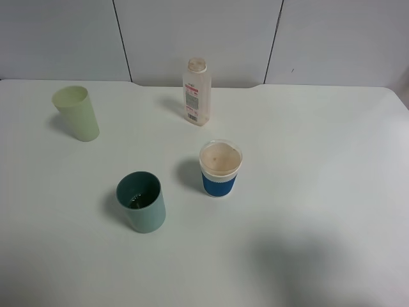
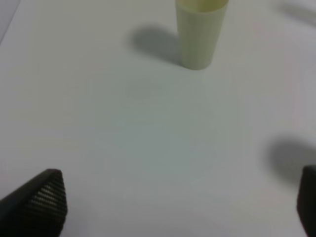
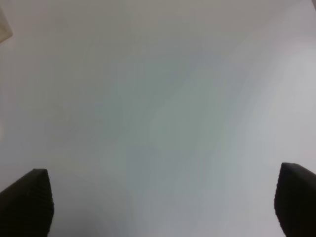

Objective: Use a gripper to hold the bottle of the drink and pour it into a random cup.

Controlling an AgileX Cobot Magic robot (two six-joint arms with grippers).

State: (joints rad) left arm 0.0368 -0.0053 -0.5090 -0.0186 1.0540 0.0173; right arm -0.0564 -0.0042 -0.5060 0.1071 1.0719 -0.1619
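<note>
The bottle of the drink [image 1: 197, 91] stands upright at the back middle of the white table [image 1: 319, 160], clear with a pink-and-white label and no cap visible. The teal-green cup [image 1: 141, 201] stands upright at the front left. Neither gripper shows in the exterior high view. My left gripper [image 2: 180, 202] is open, its two black fingertips far apart above bare table. My right gripper [image 3: 163, 202] is open over bare table and holds nothing.
A pale yellow-green tumbler [image 1: 76, 113] stands at the back left and also shows in the left wrist view [image 2: 200, 32]. A white cup with a blue band [image 1: 220, 169] stands in the middle. Grey wall panels run behind the table.
</note>
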